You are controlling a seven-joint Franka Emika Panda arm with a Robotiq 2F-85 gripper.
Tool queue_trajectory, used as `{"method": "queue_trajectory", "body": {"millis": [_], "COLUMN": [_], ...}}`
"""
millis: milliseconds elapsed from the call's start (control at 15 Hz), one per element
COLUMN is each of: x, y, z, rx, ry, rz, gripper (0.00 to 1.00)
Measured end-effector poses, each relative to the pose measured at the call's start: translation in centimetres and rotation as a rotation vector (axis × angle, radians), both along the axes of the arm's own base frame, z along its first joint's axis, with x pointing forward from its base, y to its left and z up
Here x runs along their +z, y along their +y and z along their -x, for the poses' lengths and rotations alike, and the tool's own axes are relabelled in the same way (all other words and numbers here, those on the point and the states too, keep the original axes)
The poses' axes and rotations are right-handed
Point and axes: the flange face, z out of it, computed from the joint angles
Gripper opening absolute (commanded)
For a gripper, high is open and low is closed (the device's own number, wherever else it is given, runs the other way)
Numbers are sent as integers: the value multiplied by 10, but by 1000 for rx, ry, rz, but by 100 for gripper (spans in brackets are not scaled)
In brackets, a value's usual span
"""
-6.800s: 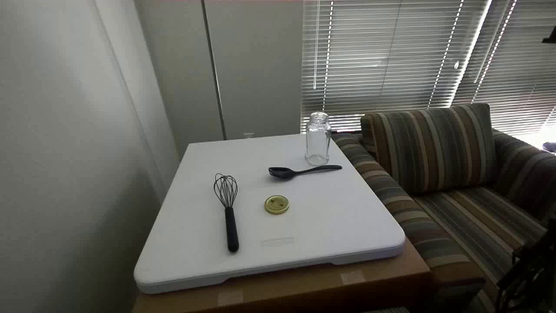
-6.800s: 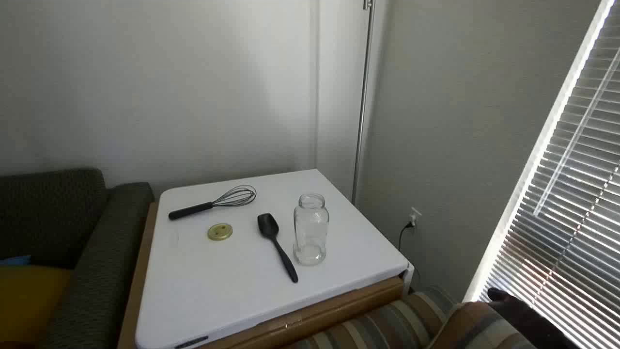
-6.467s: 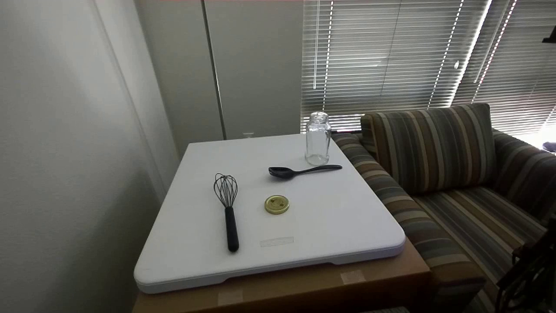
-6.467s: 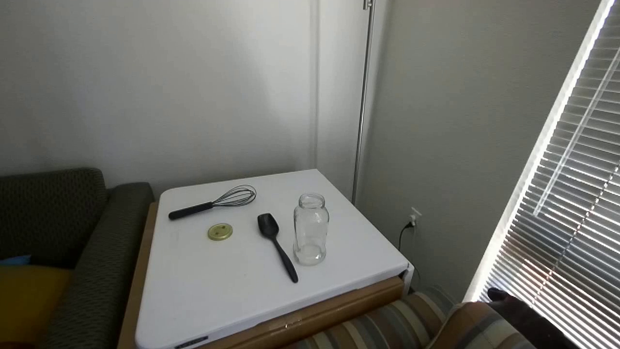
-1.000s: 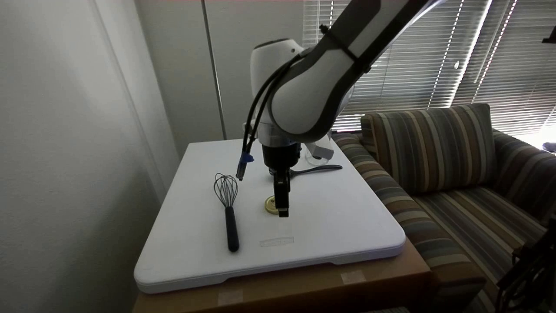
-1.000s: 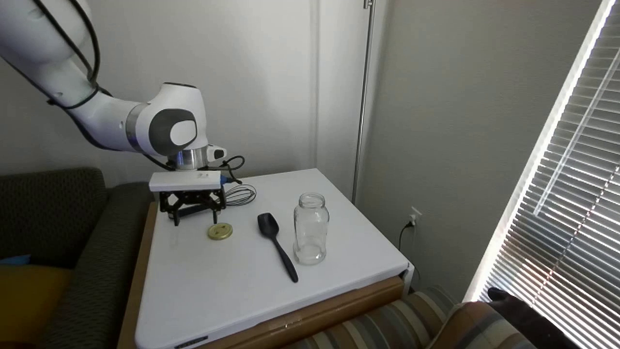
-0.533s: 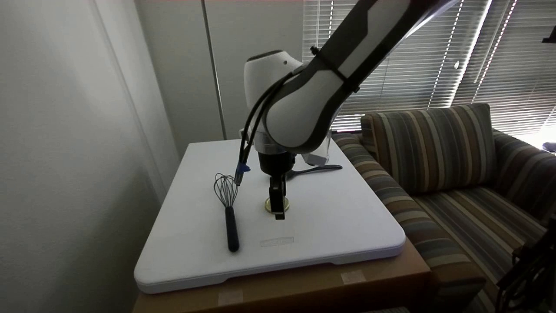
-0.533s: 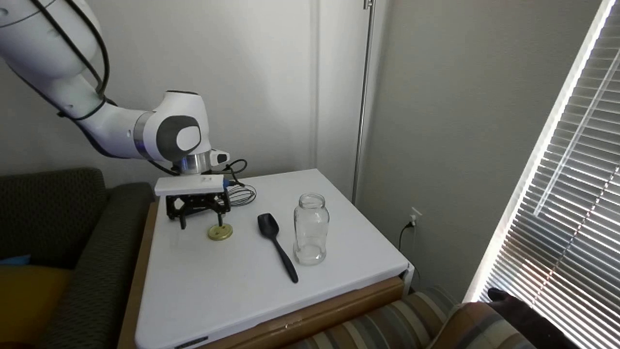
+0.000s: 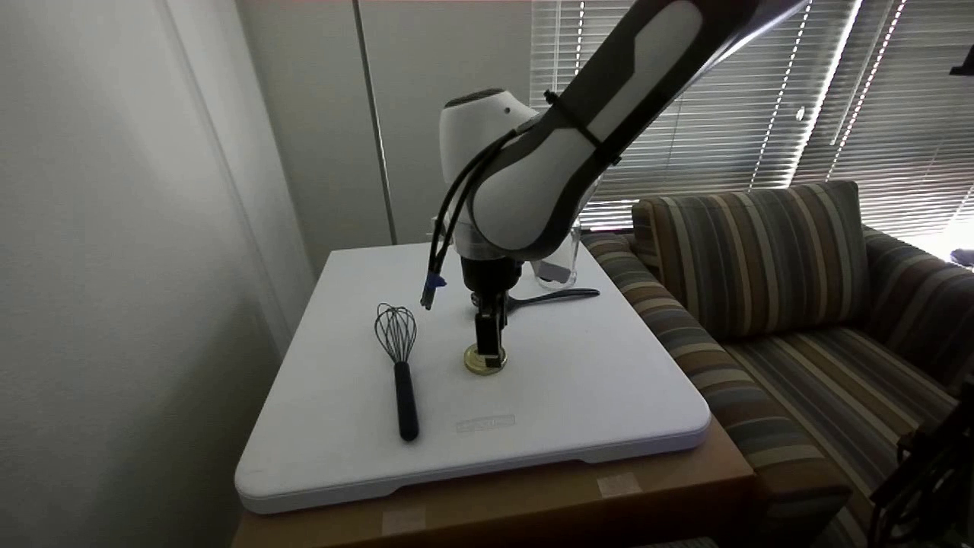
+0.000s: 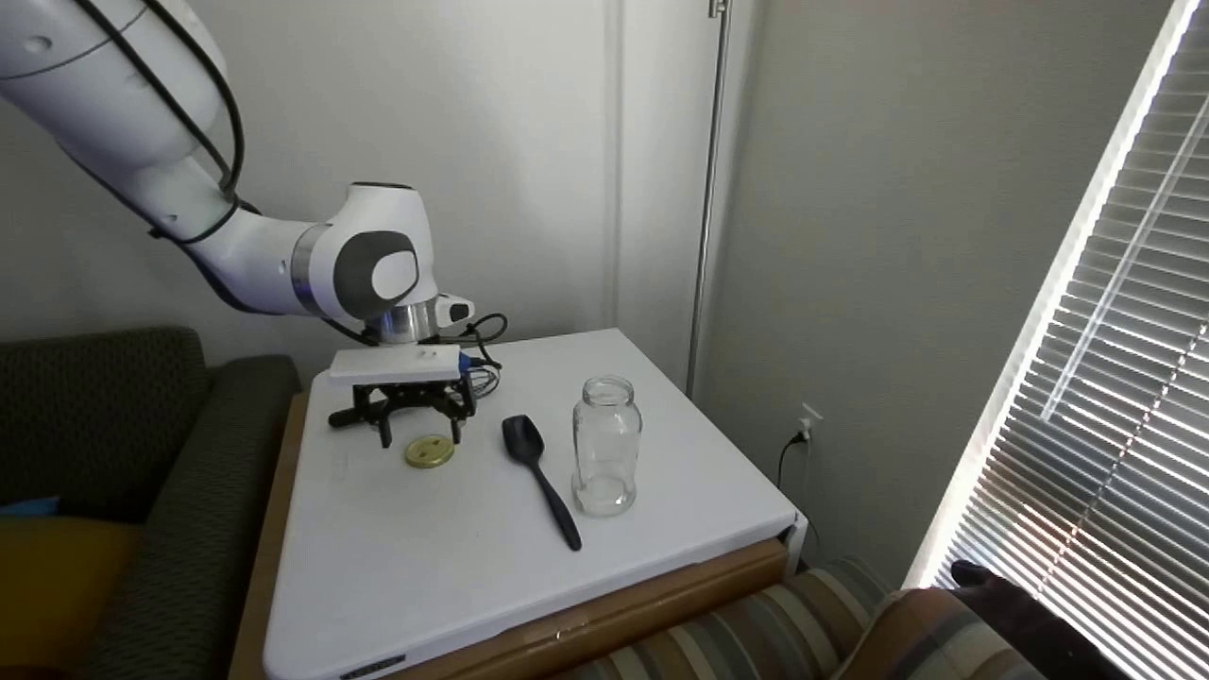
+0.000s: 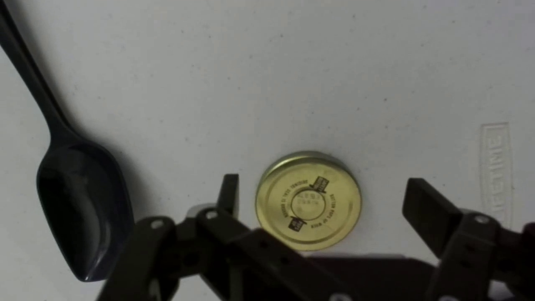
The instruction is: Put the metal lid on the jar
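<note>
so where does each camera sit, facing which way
In an exterior view: raised beside the tabletop, facing the jar and a wall; arm and gripper show.
In an exterior view: likewise raised, facing the whisk and blinds; arm and gripper show.
Wrist view: above the lid, facing down; gripper shows, open.
Both exterior views share whisk and spoon.

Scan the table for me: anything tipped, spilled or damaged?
Nothing major stands out: the jar is upright, the lid lies flat, the spoon and whisk lie on the table, and no spill or damage shows. One mild oddity: dark specks dot the table in the wrist view; dirt or texture, I can't tell.
</note>
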Motion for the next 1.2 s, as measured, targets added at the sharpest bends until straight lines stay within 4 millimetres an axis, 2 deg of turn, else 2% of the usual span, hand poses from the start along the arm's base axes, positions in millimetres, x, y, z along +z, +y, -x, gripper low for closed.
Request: {"method": "queue_trajectory", "body": {"millis": [733,1200], "x": [-15,-14], "y": [3,4], "z": [-19,-22], "rx": [21,47], "ry": [-15,2], "rz": [-25,-29], "gripper": [100,100]}}
